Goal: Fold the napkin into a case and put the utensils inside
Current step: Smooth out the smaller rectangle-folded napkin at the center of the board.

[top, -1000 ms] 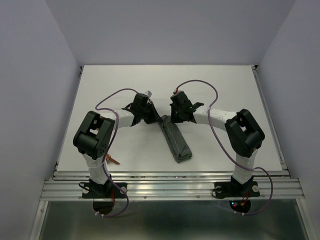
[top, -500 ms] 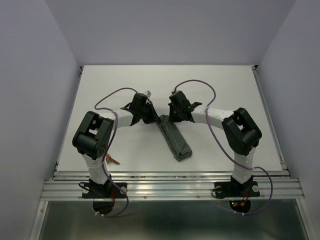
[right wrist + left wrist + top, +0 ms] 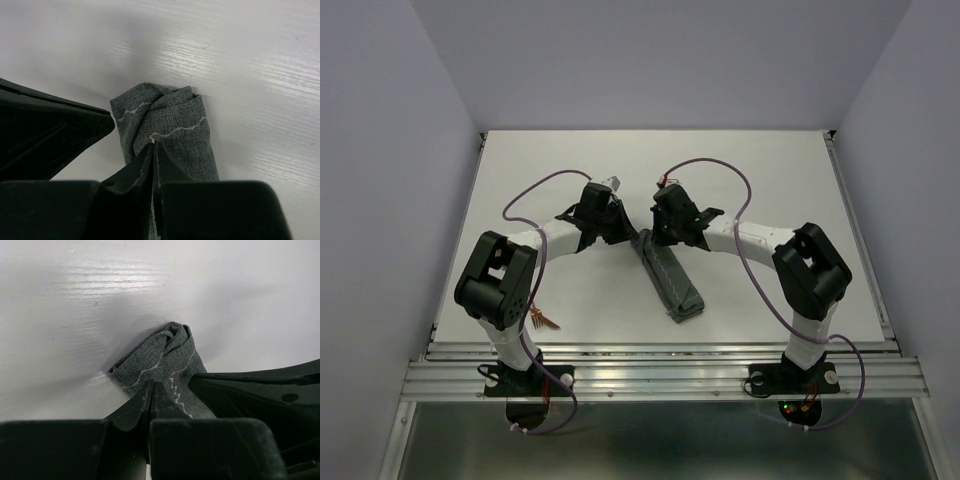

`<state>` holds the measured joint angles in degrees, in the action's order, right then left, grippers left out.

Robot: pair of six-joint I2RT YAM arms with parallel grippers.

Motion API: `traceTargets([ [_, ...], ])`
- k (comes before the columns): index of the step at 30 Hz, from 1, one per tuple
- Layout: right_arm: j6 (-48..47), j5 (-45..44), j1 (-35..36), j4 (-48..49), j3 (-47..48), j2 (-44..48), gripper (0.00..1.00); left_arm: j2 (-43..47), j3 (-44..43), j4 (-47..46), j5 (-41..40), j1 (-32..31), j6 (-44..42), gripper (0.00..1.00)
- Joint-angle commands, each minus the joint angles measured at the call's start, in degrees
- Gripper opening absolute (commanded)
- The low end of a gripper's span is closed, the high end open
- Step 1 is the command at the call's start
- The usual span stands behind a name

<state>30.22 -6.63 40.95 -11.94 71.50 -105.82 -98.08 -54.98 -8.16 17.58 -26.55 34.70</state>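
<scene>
The napkin (image 3: 672, 285): which way does it lie from the jaws?

It is folded into a narrow strip on the desk (image 3: 770, 170), between the two arms. Its long axis runs from far-left to near-right. Both sets of jaws meet at its far end, and the rest of the strip trails away from them toward the near edge.

Which arm is nearer?

Neither, really. The left arm (image 3: 545, 240) comes in from the left and the right arm (image 3: 750, 235) from the right, and each has a corner of that same far end.

And the grip?

The left jaws are pressed almost together, with a bunched fold of cloth (image 3: 160, 360) pinched between them. The right jaws are just as narrow, clamped on the puckered hem (image 3: 170, 125) beside it. I can't tell whether that end is lifted off the desk.

The utensils (image 3: 542, 321)?

They are at the near-left edge by the left arm's base, well apart from the cloth. I'd judge the next move works along the strip's length, so both arms need to travel together.
</scene>
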Motion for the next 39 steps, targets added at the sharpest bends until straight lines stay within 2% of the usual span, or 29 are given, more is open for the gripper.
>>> traceTargets([
  [1, 0.19, -0.57, 0.27, 2.36, 0.56, -1.23, 0.07, 0.53, 0.66, 0.34, 0.43, 0.00, -2.00, 0.04],
  [10, 0.19, 0.92, 0.88, 2.36, 3.55, -8.08, 0.07, -3.60, 0.05, -0.54, 0.08, -0.08, -2.44, 0.04],
  [24, -0.07, 0.48, 3.00, 3.59, 3.29, -6.95, 0.07, -5.63, 0.58, -2.91, 3.16, -0.35, -2.27, 0.03],
  [28, -0.60, 3.90, 3.00, 6.67, 0.92, -4.66, 0.07, -5.45, 0.58, -3.44, 4.21, -0.35, -2.00, 0.03],
  [34, -0.60, 7.93, 3.00, 4.74, 4.08, -10.72, 0.07, -6.51, -0.57, -3.61, 5.36, -0.35, -1.83, 0.03],
  [39, 0.81, 9.36, 3.00, 6.76, 3.20, -11.34, 0.07, -6.15, 0.66, -4.05, 5.44, -0.35, -2.00, 0.03],
])
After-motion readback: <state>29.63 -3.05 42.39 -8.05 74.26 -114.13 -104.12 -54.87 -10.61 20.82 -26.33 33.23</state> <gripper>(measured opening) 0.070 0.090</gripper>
